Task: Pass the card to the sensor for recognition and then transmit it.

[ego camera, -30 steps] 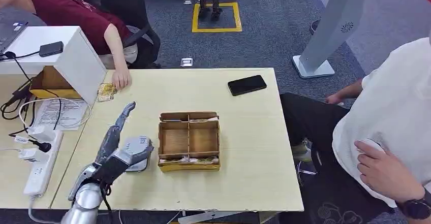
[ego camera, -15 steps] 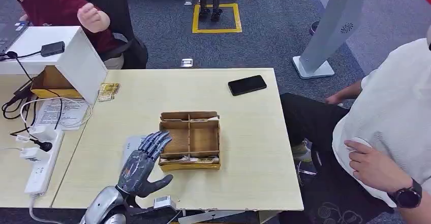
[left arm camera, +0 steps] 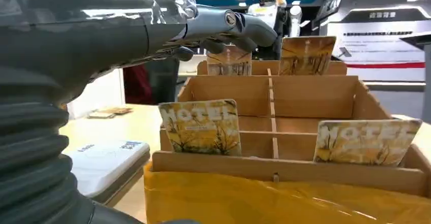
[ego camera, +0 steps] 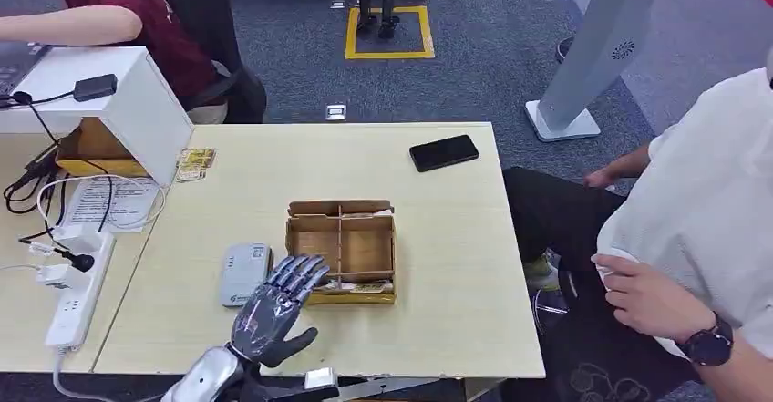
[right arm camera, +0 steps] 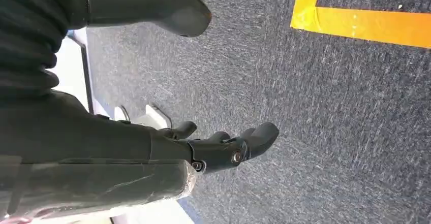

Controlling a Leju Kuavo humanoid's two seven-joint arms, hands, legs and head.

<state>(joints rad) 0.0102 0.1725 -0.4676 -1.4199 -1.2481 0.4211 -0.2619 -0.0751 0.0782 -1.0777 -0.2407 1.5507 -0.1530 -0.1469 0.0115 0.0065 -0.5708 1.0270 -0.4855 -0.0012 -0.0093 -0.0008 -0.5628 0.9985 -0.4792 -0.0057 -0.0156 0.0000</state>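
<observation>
- Four cards (left arm camera: 202, 127) stand thin and close in the box (ego camera: 340, 252) — the left hand (ego camera: 273, 312), fingers spread and empty, may fumble one.
- Right hand (right arm camera: 223, 145) hangs loosely curled, holding nothing.

left hand (ego camera: 273, 311) open, fingers spread, right hand (right arm camera: 223, 145) empty, fingers apart

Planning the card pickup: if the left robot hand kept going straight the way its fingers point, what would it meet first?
Probably the cardboard card box: the left robot hand points at its near wall, fingers above the near-left card. Depth is unclear, so it might clear the wall.
</observation>
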